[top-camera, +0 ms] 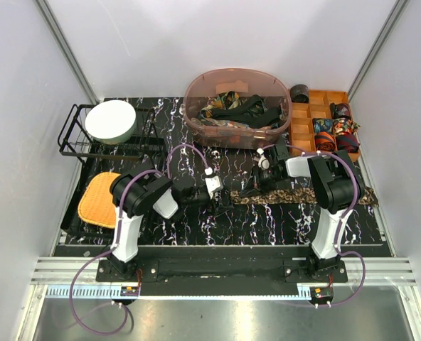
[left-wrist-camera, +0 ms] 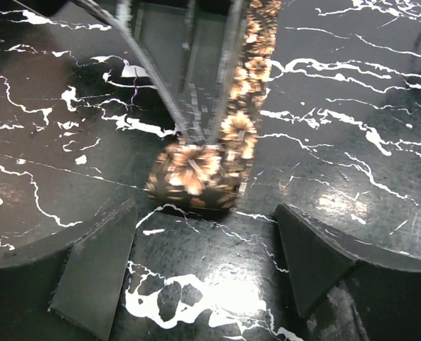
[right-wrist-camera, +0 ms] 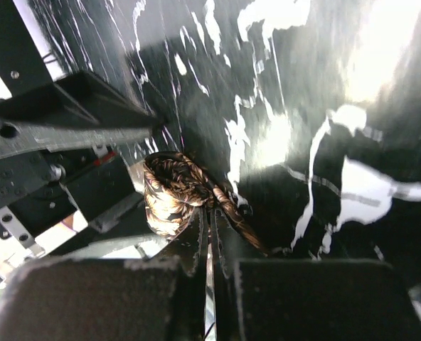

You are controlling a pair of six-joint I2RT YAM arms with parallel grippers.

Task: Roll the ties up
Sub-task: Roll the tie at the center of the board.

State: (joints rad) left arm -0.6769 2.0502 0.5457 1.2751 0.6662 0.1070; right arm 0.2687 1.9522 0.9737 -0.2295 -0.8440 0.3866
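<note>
A dark brown tie (top-camera: 303, 195) with tan speckles lies flat across the black marble table, running right from the two grippers. Its left end is rolled into a small coil (left-wrist-camera: 195, 177), which also shows in the right wrist view (right-wrist-camera: 169, 193). My right gripper (top-camera: 249, 189) is shut on the tie at this coil, its thin fingers (right-wrist-camera: 209, 220) pressed together, with the strip running off beside them. My left gripper (top-camera: 222, 197) is open and empty. Its fingers (left-wrist-camera: 100, 273) rest low on the table just short of the coil, one on each side.
A clear plastic tub (top-camera: 196, 114) at the back holds several loose ties. A wooden divided box (top-camera: 301, 128) at the back right holds rolled ties. A wire rack (top-camera: 72, 138) with a white bowl (top-camera: 111, 122) stands back left, above an orange mat (top-camera: 99, 199).
</note>
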